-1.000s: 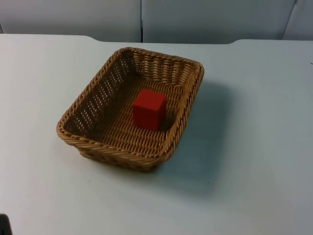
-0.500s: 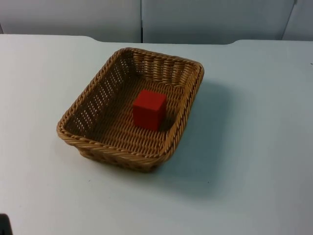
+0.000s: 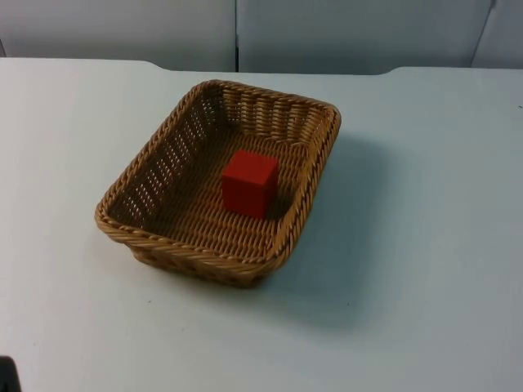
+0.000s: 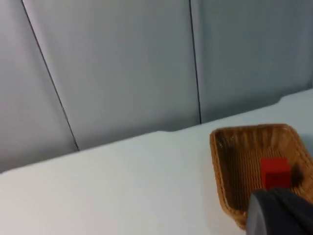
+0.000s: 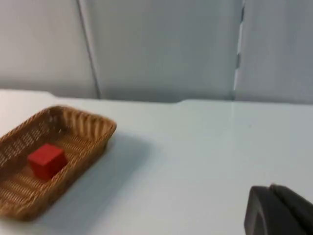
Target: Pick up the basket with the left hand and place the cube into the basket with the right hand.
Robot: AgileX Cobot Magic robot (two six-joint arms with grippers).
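A rectangular brown wicker basket [image 3: 270,114] rests on the white table, left of the middle in the top view. Inside it a red cube [image 3: 249,181] sits on the woven floor, close to the right wall. The left wrist view takes in the basket [image 4: 222,171] and the cube [image 4: 275,172] from a distance, with the dark tip of my left gripper [image 4: 279,213] in front of them. From the right wrist view, the basket [image 5: 83,125] and the cube [image 5: 46,160] lie well beyond my right gripper [image 5: 276,210]. Both arms wait away from the basket.
The grey partition wall [image 3: 245,33] closes off the table's far edge. White table top [image 3: 425,245] stretches all around the basket. A small black part [image 3: 6,376] pokes in at the front left corner of the top view.
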